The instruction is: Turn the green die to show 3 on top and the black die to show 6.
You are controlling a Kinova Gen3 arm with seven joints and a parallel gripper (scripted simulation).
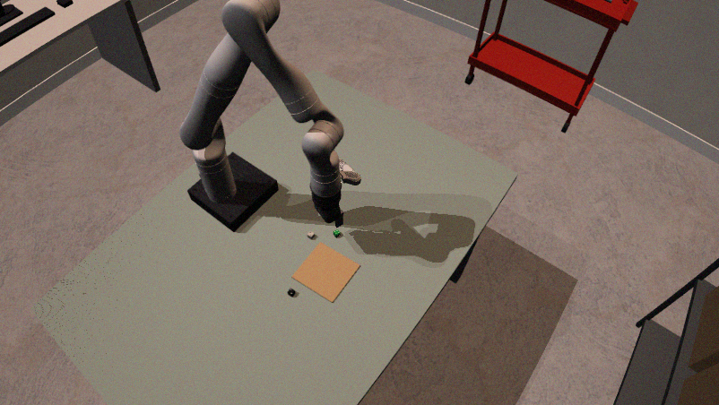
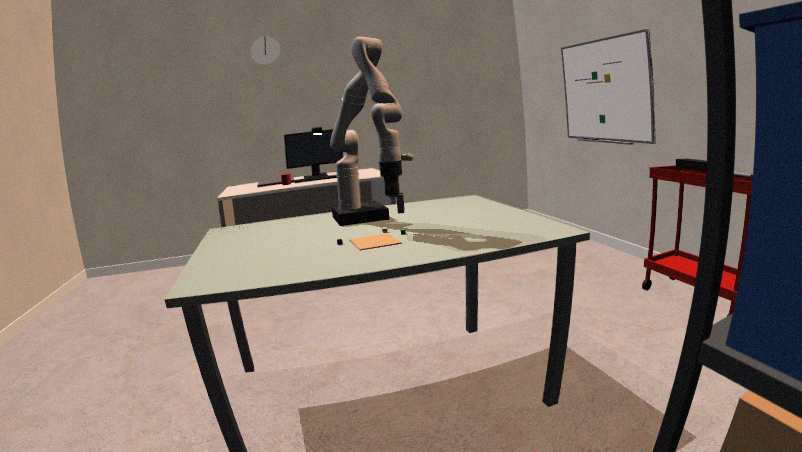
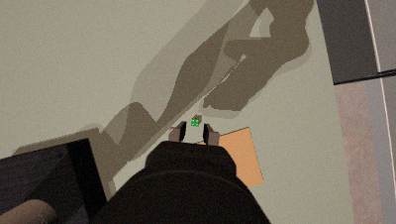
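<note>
The green die [image 1: 336, 232] [image 2: 402, 231] [image 3: 195, 122] lies on the table off the mat, with several white pips on the face towards the wrist camera. My gripper [image 1: 338, 224] [image 2: 400, 211] [image 3: 194, 129] is partly open and empty, above the table close to the green die. The white die [image 1: 311, 235] [image 2: 384, 230] lies on the table beside the green one and is hidden in the wrist view. The black die [image 1: 291, 292] [image 2: 339, 241] lies off the mat's opposite side. The orange mat [image 1: 325, 272] [image 2: 375, 241] [image 3: 248, 159] lies flat. The top numbers of the white and black dice are too small to read.
The arm's black base block [image 1: 232, 191] [image 2: 360, 212] [image 3: 45, 173] stands on the table behind the dice. The arm's shadow falls across the table beside the green die. A desk and a red cart [image 1: 533, 70] [image 2: 693, 269] stand away from the table.
</note>
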